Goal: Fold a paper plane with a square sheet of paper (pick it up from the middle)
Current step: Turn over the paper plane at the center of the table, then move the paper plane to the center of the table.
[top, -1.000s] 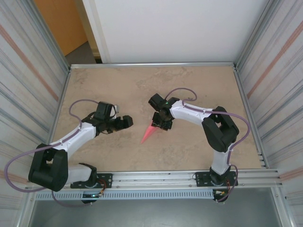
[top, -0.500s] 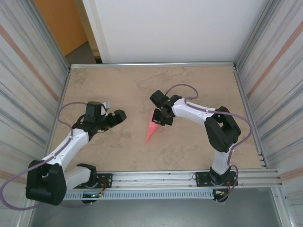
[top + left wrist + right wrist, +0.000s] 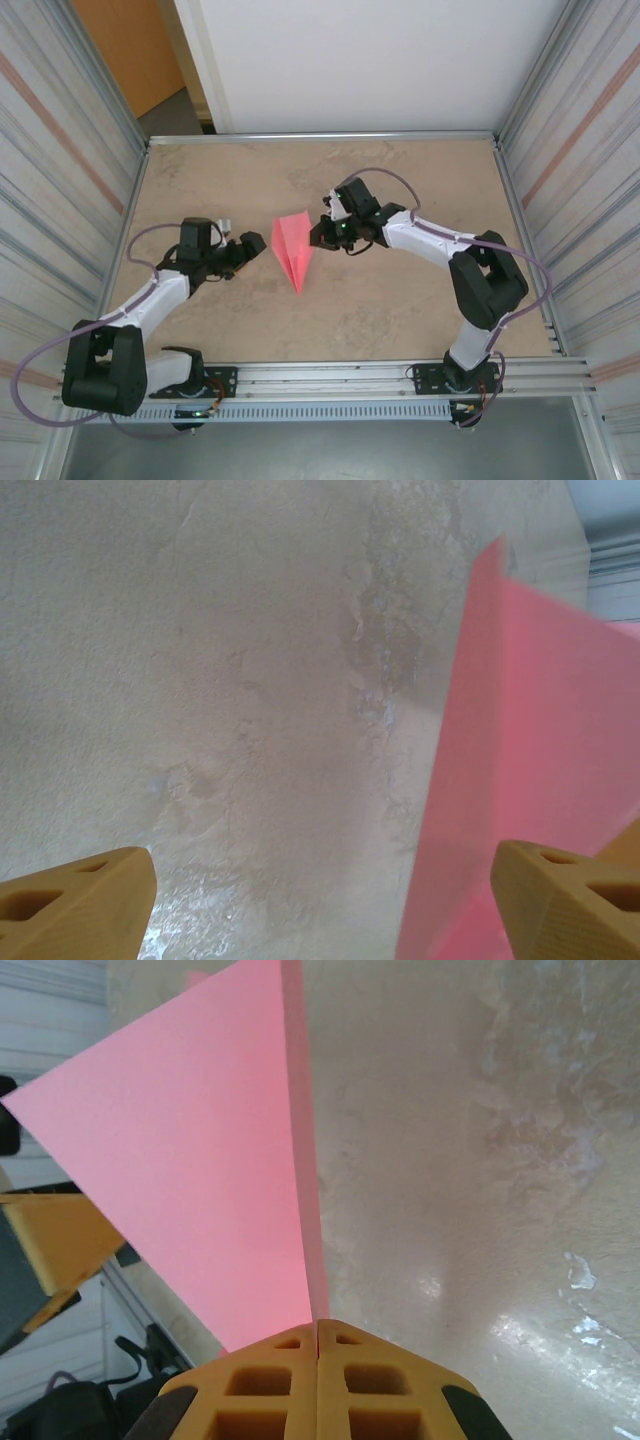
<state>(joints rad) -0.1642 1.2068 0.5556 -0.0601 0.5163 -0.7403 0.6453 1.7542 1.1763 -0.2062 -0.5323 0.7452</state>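
Observation:
The square sheet of paper is folded into a pink-red paper plane (image 3: 293,248), a pointed dart with its nose toward the near edge. My right gripper (image 3: 318,236) is shut on the plane's right wing edge from the right and holds it up off the table. In the right wrist view the plane (image 3: 200,1160) fans out from the closed right gripper (image 3: 318,1325). My left gripper (image 3: 258,246) stands open just left of the plane. In the left wrist view one wing of the plane (image 3: 540,760) hangs beside the right finger of the left gripper (image 3: 330,880), with nothing between the fingers.
The beige stone-look table (image 3: 400,180) is fenced by corrugated metal walls on the left (image 3: 60,200) and right (image 3: 580,200). A white panel (image 3: 350,60) closes the back. The metal rail (image 3: 340,375) with both arm bases runs along the near edge.
My right gripper has shut on the plane, raised it and turned it leftward, so its wing now spreads wide. My left arm drew back to the left and stays open.

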